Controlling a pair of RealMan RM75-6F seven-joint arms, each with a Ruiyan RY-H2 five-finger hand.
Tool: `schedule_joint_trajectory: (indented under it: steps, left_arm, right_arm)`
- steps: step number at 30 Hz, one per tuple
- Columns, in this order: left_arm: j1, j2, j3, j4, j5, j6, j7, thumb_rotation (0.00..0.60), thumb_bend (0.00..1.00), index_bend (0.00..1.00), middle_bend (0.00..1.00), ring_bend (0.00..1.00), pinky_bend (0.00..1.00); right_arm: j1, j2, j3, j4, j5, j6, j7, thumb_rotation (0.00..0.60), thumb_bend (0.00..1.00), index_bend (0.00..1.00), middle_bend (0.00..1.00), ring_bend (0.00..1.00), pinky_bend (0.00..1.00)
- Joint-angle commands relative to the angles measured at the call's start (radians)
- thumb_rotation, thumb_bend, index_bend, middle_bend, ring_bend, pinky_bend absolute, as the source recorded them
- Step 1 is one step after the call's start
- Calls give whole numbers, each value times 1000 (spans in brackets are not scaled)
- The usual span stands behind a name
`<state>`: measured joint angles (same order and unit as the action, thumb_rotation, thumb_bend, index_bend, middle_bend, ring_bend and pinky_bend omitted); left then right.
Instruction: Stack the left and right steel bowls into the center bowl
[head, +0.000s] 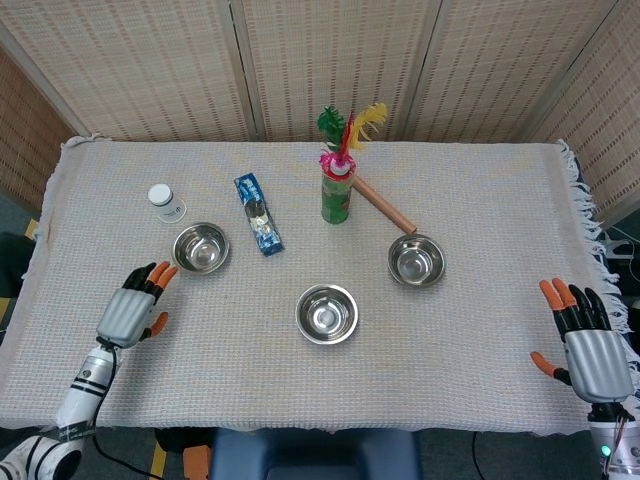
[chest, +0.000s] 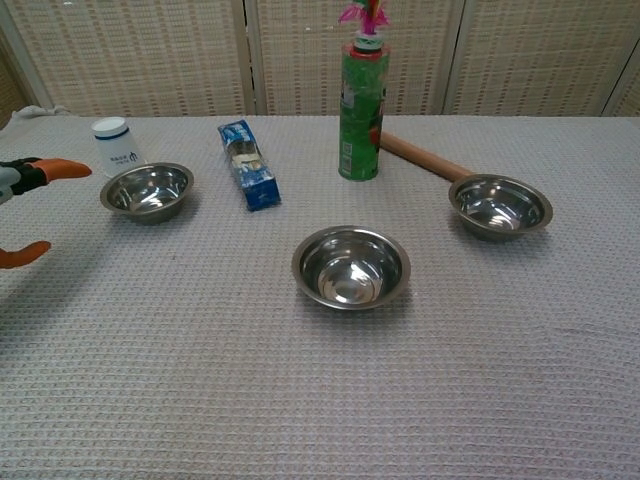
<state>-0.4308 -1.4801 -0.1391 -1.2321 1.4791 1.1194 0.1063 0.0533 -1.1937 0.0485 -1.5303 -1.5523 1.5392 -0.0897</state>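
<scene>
Three steel bowls sit on the grey cloth: the left bowl, the center bowl and the right bowl. All three hold nothing. My left hand hovers open just short of the left bowl, fingers pointing toward it, a small gap between. My right hand stays open at the table's front right edge, far from the right bowl; the chest view does not show it.
A white bottle stands behind the left bowl. A blue packet lies between the left bowl and a green can with feathers. A wooden rod lies behind the right bowl.
</scene>
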Motion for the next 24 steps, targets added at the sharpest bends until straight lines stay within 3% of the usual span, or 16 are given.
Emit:
schedule_joint_trajectory:
  steps: [1,10,14,24]
  left_arm:
    - [-55,-65,-22,81,-25,-45,-9,600,420,2,0,0,116]
    - [-150,-213,-34,355,-28,-80,-76,600,419,68,0,0,115]
    - [-178,-263,-25,465,-25,-102,-138,600,418,152,0,0,115]
    - [-223,-370,1,667,16,-41,-297,600,420,408,5,0,117]
  right_arm:
    - [0,2,-1,-2,4,-5,-1,600,45,0,0,0,0]
    - [1,7,7,-6,28,-19,-2,600,45,0,0,0,0]
    - [0,10,7,-9,31,-20,-1,600,46,0,0,0,0]
    - [2,12,8,-13,46,-37,-9,600,45,0,0,0,0]
